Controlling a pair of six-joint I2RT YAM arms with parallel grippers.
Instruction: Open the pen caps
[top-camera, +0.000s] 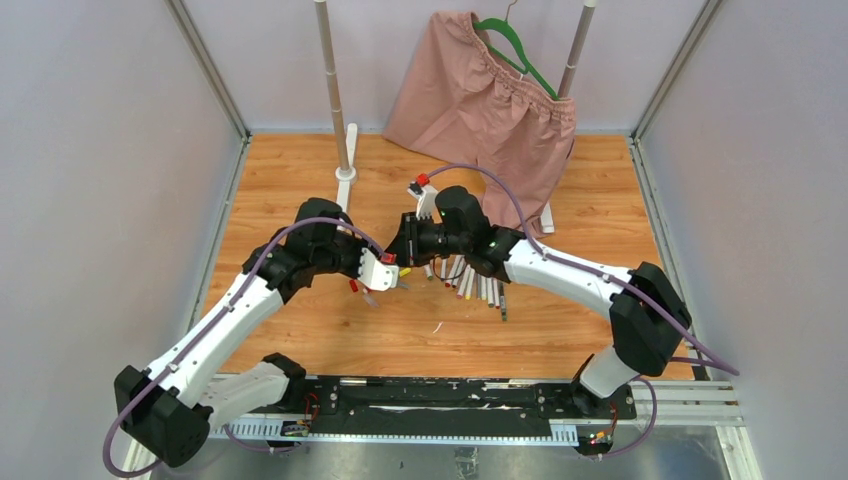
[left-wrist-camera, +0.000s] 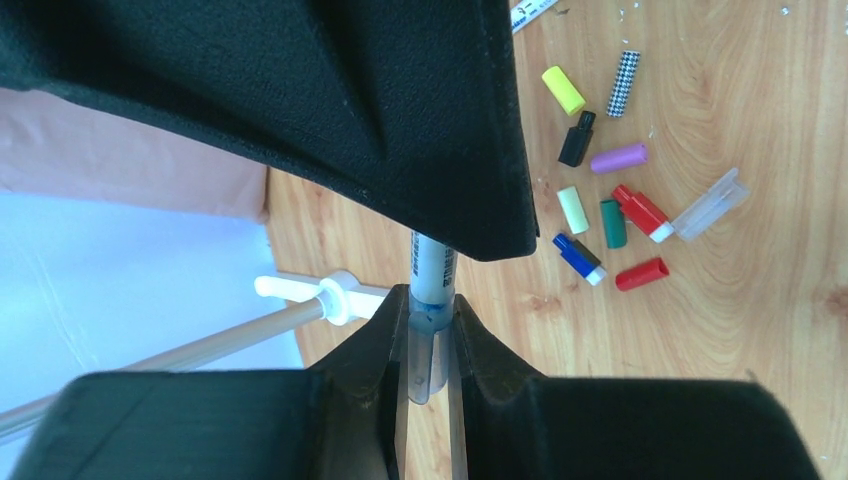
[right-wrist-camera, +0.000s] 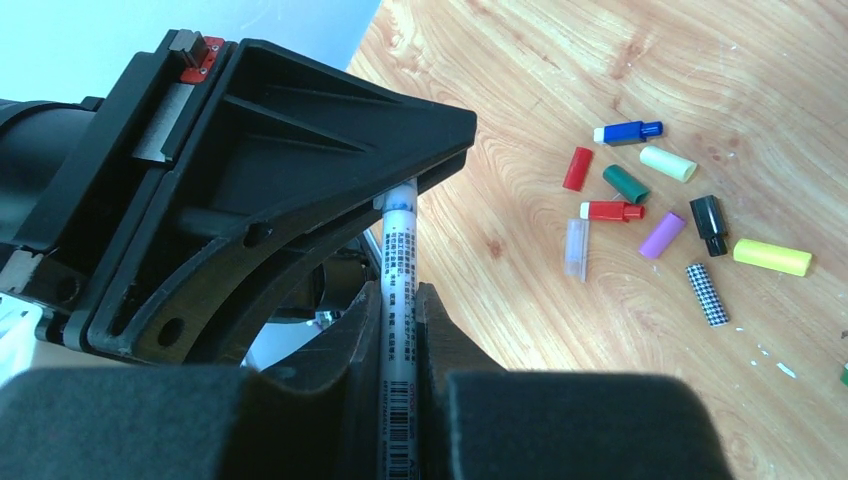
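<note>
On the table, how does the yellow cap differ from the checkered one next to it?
The yellow cap is plain and looks thicker; the checkered cap is black-and-white patterned and slimmer. They lie at different angles, apart. Both lie flat and loose on the wooden table.

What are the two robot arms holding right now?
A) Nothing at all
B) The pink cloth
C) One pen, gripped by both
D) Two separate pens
C: the left fingers and the right fingers are both closed on the same pen, which runs straight from one pair to the other.
</note>
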